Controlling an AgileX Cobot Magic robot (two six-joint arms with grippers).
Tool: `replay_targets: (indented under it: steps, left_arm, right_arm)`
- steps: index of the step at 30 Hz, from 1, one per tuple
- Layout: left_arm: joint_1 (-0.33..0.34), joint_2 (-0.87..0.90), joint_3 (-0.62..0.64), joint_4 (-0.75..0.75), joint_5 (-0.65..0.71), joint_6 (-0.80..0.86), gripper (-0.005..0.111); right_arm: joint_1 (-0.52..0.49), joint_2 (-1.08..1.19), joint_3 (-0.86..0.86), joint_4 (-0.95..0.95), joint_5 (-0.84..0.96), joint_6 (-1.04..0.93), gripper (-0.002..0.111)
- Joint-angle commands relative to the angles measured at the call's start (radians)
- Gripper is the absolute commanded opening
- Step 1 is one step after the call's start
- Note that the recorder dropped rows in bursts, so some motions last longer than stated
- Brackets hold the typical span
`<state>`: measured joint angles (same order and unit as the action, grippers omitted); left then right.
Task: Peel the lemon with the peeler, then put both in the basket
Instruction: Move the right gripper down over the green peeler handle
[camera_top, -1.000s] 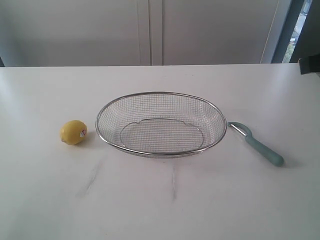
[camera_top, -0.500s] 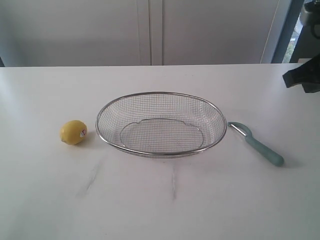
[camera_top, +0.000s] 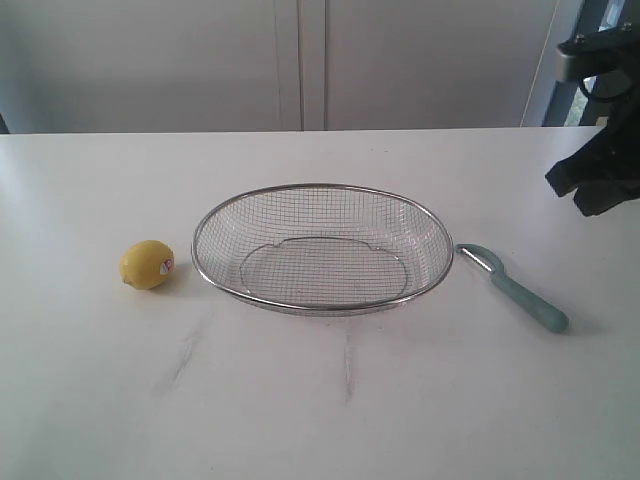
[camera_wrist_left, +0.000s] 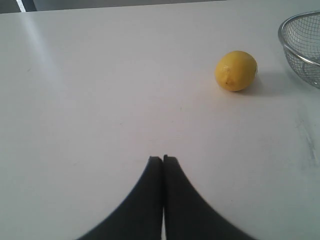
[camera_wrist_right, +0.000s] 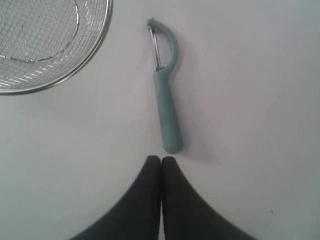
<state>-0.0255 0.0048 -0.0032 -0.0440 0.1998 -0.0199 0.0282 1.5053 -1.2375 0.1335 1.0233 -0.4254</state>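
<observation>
Right wrist view: right gripper (camera_wrist_right: 161, 159) clenched, empty, near peeler (camera_wrist_right: 167, 110) handle end; open wide, straddle mid-handle, then close; left gripper (camera_wrist_left: 163, 158) also clenched, empty

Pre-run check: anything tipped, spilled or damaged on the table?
Nothing stands out. The lemon sits whole left of the upright basket, the peeler lies flat to its right. Only faint grey smudges on the table in front.
</observation>
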Motion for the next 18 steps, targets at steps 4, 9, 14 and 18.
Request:
replay_targets:
  steps: [4,9,14,18]
  left_arm:
    - [0.002,-0.005,0.003,-0.010,0.004,-0.003,0.000]
    - [0.002,-0.005,0.003,-0.010,0.004,-0.003,0.000]
    - [0.002,-0.005,0.003,-0.010,0.004,-0.003,0.000]
    - [0.002,-0.005,0.003,-0.010,0.004,-0.003,0.000]
  right_arm:
    - [0.003,0.081,-0.021,0.008,0.035,-0.030,0.000]
    - [0.011,0.130,-0.021,0.012,0.044,-0.070,0.000]
    - [0.020,0.163,-0.021,0.005,0.038,-0.072,0.000]
    - [0.020,0.191,-0.021,0.005,0.024,-0.098,0.002]
